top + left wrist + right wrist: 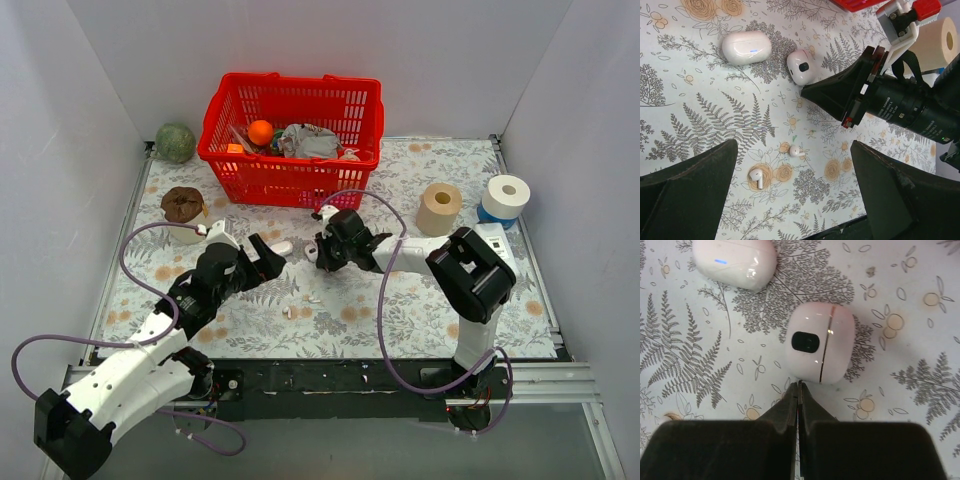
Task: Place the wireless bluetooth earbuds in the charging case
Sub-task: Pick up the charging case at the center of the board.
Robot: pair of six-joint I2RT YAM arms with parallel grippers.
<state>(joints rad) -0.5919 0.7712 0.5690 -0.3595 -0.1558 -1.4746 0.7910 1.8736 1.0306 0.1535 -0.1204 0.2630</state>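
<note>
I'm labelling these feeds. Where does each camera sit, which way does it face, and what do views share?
Top external: above and behind the bases, looking down on the table; left arm and right arm show.
Left wrist: on the left arm, facing down at two earbuds; its open fingers frame them.
Right wrist: on the right arm, facing down at a case; its shut fingers show.
Shared: both wrist views show that case and a second case.

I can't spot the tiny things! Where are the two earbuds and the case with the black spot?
lower earbud (756, 175): left wrist view, its head.
upper earbud (795, 150): left wrist view, its middle.
case with black spot (820, 342): right wrist view, its middle.
</note>
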